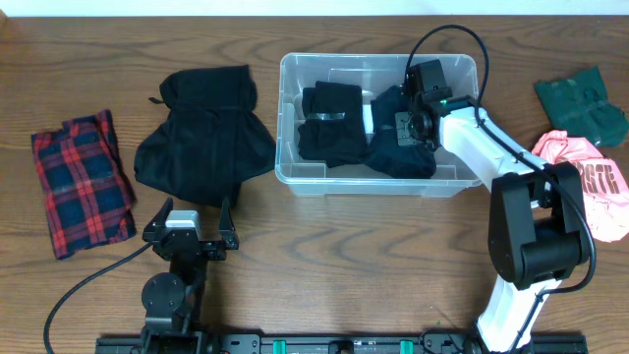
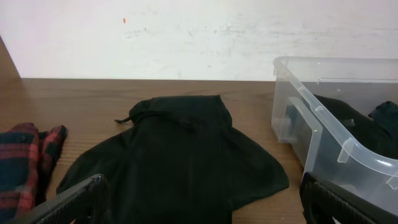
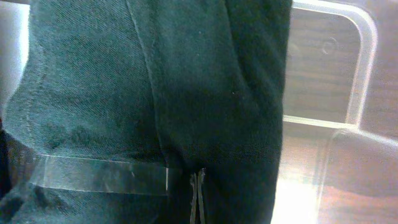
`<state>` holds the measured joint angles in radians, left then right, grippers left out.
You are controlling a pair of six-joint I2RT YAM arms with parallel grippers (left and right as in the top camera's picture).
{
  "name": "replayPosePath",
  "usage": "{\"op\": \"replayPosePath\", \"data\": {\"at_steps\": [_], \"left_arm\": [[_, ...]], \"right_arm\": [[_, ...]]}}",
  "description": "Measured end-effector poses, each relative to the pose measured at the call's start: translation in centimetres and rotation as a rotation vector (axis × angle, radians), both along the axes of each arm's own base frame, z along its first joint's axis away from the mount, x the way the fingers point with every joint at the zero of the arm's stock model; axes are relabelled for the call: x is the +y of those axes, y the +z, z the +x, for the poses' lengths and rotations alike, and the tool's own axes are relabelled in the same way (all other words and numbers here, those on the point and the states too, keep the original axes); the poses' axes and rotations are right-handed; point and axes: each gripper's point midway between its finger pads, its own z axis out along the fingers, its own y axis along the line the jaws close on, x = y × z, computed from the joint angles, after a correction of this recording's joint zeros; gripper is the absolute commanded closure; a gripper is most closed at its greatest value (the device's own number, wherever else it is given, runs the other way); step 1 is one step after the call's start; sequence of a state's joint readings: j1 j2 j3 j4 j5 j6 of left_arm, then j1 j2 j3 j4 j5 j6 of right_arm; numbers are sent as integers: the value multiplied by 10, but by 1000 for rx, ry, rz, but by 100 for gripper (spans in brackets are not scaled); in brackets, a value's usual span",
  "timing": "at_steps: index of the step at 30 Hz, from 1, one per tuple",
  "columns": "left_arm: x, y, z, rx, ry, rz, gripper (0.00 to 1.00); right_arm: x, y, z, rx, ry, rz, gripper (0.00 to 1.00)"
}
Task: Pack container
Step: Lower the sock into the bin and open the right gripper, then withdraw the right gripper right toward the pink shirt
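Right tool (image 1: 413, 123) inside container (image 1: 373, 59), black clothes (image 1: 329, 123) underneath.

The container (image 1: 287, 147) is clear, the clothes (image 1: 332, 126) seemingly black, the cloth (image 1: 81, 182) red-blue plaid.

Top-down; wrist views share container (image 1: 373, 185)

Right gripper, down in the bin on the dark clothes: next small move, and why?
Probably lift the right gripper straight up, clear of the container rim. It sits low over dark clothes that already lie inside; its wrist view shows mostly cloth, and the jaws are shut. A black garment waits on the table outside.
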<state>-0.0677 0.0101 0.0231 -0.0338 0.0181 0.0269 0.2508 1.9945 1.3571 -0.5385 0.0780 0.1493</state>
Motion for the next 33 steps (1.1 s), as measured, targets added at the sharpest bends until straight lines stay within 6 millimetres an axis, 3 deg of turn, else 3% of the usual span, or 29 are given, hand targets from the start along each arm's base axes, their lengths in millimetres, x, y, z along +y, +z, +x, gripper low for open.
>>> {"op": "replayPosePath", "data": {"at_steps": [15, 24, 26, 28, 33], "left_arm": [[0, 0, 0, 0, 0, 0, 2], [0, 0, 0, 0, 0, 0, 2], [0, 0, 0, 0, 0, 0, 2], [0, 0, 0, 0, 0, 0, 2], [0, 0, 0, 0, 0, 0, 2]], "right_arm": [[33, 7, 9, -36, 106, 159, 99], [36, 16, 2, -27, 162, 161, 97], [37, 35, 3, -65, 173, 165, 95], [36, 67, 4, -130, 183, 169, 94], [13, 173, -8, -335, 132, 118, 92]]}}
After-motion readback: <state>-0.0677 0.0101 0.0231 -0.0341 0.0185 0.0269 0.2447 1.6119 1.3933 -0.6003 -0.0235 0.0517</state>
